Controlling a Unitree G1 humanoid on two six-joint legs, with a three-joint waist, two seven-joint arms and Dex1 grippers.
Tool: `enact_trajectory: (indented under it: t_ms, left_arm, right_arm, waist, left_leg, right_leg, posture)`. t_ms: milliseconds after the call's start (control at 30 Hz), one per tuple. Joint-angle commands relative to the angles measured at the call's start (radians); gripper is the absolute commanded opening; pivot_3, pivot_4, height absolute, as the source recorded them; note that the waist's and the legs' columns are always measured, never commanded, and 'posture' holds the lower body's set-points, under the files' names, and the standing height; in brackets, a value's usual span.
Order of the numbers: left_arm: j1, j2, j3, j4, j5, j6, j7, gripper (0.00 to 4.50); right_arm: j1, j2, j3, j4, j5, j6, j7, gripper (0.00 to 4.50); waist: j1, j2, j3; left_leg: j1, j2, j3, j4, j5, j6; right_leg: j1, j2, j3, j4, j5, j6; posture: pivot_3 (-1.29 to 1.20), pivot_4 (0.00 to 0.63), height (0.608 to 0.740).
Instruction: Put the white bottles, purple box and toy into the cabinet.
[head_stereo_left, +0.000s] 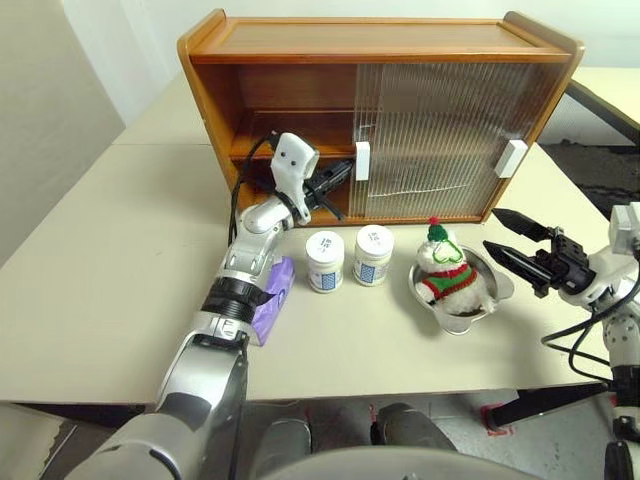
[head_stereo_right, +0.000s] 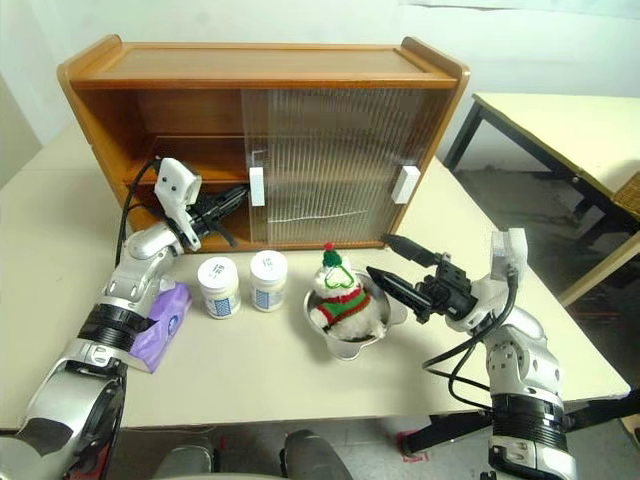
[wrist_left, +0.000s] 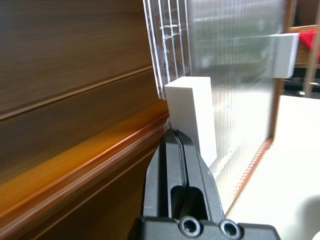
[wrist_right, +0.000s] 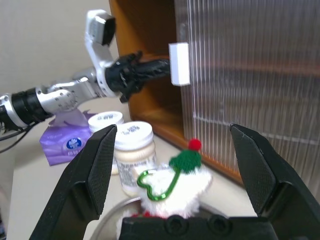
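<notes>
The cabinet (head_stereo_left: 380, 115) stands at the desk's (head_stereo_left: 120, 300) far edge, its left half open and both ribbed doors stacked over the right half. My left gripper (head_stereo_left: 338, 177), jaws pressed together and empty, has its tip against the left side of the inner door's white handle (head_stereo_left: 362, 160), at the height of the shelf; I judge the step in hand to be sliding that door aside to widen the opening. Nothing is stored yet. The two bottles (head_stereo_left: 325, 261) (head_stereo_left: 373, 255) stand side by side just in front of the cabinet. The box (head_stereo_left: 272, 298) lies nearer the desk's left edge, partly under my left forearm. The toy (head_stereo_left: 446, 270) sits in a steel bowl (head_stereo_left: 478, 312) to the right of the bottles. My right gripper (head_stereo_left: 512, 243), jaws spread wide and empty, hovers just beside the toy. Next, I judge, that gripper must close on the toy, lift it clear of the bowl and carry it to the open left half.
</notes>
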Motion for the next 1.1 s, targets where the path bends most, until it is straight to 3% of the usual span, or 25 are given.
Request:
enact_trajectory:
  t_ms: [33,233,433,533,633,700,800,867,900,1000,1100]
  left_arm:
    - [-0.044,-0.015,-0.014,0.058,0.016,-0.032,-0.021,0.02]
    - [-0.052,-0.022,-0.019,0.059,0.015,-0.042,-0.037,0.02]
    - [0.056,0.097,0.028,-0.245,-0.031,0.113,-0.044,0.02]
    - [0.119,0.208,0.084,-0.434,-0.127,0.325,-0.085,0.65]
    - [0.204,0.336,0.108,-0.594,-0.255,0.520,-0.196,1.68]
    - [0.266,0.419,0.192,-0.698,-0.392,0.664,-0.235,2.46]
    - [0.326,0.512,0.297,-0.763,-0.525,0.830,-0.245,3.55]
    - [0.402,0.621,0.420,-0.705,-0.564,1.030,-0.198,4.27]
    - [0.430,0.659,0.458,-0.677,-0.569,1.094,-0.176,4.49]
    - [0.543,0.751,0.510,-0.606,-0.554,1.187,-0.180,4.49]
    - [0.600,0.737,0.556,-0.582,-0.597,1.258,-0.180,4.49]
  right_arm:
    - [0.026,0.012,0.011,-0.044,0.006,0.011,-0.016,4.50]
    - [0.033,0.029,0.032,-0.073,0.008,0.025,-0.026,4.50]
    - [0.032,0.026,0.079,-0.115,0.001,0.049,-0.012,4.50]
    - [0.038,0.011,0.079,-0.113,0.002,0.057,-0.006,4.50]
    - [0.030,-0.004,0.095,-0.088,-0.011,0.052,0.015,4.50]
    - [0.010,-0.005,0.106,-0.067,-0.016,0.049,0.025,4.50]
    - [-0.009,-0.002,0.115,-0.051,-0.019,0.047,0.032,4.50]
    - [-0.021,0.004,0.125,-0.041,-0.022,0.045,0.039,4.50]
    - [-0.024,0.006,0.128,-0.037,-0.022,0.044,0.041,4.50]
    - [-0.028,0.007,0.138,-0.026,-0.026,0.042,0.049,4.50]
    - [-0.037,0.007,0.141,-0.008,-0.032,0.039,0.056,4.50]
  waist:
    - [-0.004,-0.001,0.000]
    - [-0.008,-0.001,0.001]
    - [-0.024,-0.001,0.001]
    - [-0.030,-0.001,0.001]
    - [-0.028,0.000,0.000]
    - [-0.023,0.000,0.000]
    - [-0.009,-0.001,0.000]
    - [-0.002,0.001,-0.001]
    - [-0.001,0.001,-0.001]
    - [0.001,0.005,-0.003]
    - [0.015,0.005,-0.004]
  left_leg:
    - [0.000,0.000,0.000,0.000,0.000,0.000]
    - [-0.003,-0.002,-0.001,0.006,-0.002,0.004]
    - [-0.007,-0.003,-0.003,0.009,-0.003,0.005]
    - [-0.007,-0.002,-0.002,0.008,-0.003,0.005]
    - [-0.006,-0.002,-0.002,0.007,-0.003,0.004]
    - [-0.006,-0.002,-0.002,0.006,-0.004,0.003]
    - [-0.007,-0.001,-0.003,0.006,-0.005,0.001]
    - [-0.006,0.001,-0.004,0.004,-0.005,0.001]
    - [-0.004,0.002,-0.003,0.001,-0.005,0.000]
    - [0.000,0.004,-0.003,-0.008,-0.005,-0.001]
    - [0.001,0.006,-0.004,-0.009,-0.006,-0.004]
  right_leg:
    - [0.000,0.000,0.000,0.000,0.000,0.000]
    - [0.000,-0.001,0.000,-0.001,-0.001,0.003]
    - [-0.001,-0.001,-0.001,-0.002,0.000,0.004]
    - [-0.001,0.000,-0.002,-0.002,0.000,0.002]
    - [-0.001,0.000,-0.002,-0.001,0.002,-0.005]
    - [-0.002,0.000,-0.002,-0.001,0.002,-0.009]
    - [-0.006,0.000,-0.002,0.002,0.002,-0.013]
    - [-0.007,0.000,-0.003,0.002,0.003,-0.016]
    - [-0.008,0.000,-0.003,0.002,0.003,-0.019]
    - [-0.011,0.000,-0.004,0.004,0.002,-0.024]
    - [-0.018,0.000,-0.005,0.004,0.000,-0.028]
  posture:
    - [-0.21,0.000,0.740]
    - [-0.21,0.000,0.740]
    - [-0.16,0.000,0.740]
    - [-0.14,0.000,0.740]
    - [-0.14,0.000,0.740]
    - [-0.12,0.000,0.740]
    - [-0.10,0.000,0.740]
    - [-0.10,0.000,0.740]
    - [-0.10,0.000,0.740]
    - [-0.08,0.000,0.740]
    - [-0.08,0.000,0.740]
